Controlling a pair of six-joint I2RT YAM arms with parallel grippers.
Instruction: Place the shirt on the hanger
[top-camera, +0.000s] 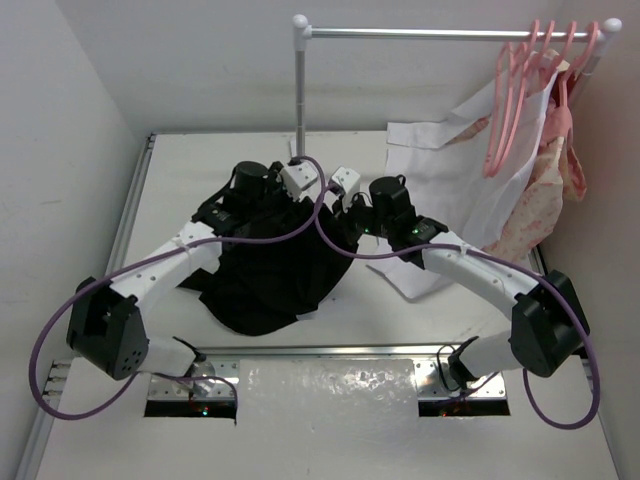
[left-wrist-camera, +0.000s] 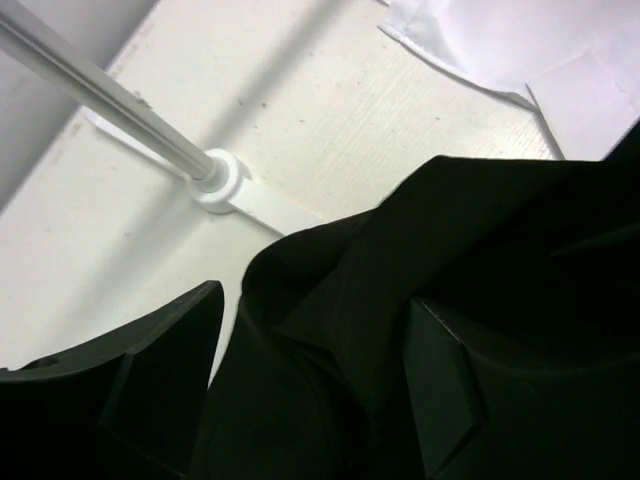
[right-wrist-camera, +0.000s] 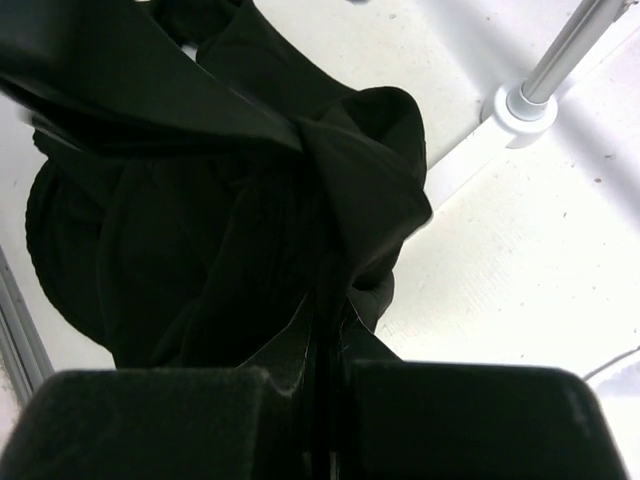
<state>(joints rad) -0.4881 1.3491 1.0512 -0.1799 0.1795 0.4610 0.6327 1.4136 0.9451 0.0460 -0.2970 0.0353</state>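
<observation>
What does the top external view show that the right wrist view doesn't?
Only the top view: the pink hangers on the rail, the white shirt and the floral garment. Only the right wrist view: the right gripper pinched shut on a fold of the black shirt. Both: the black shirt on the table and the rack's pole base.

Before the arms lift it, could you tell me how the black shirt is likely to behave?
Probably floppy: the shirt lies in a crumpled heap with deep folds. It will likely sag from any pinch point, as fabric bunches at the right gripper.
</observation>
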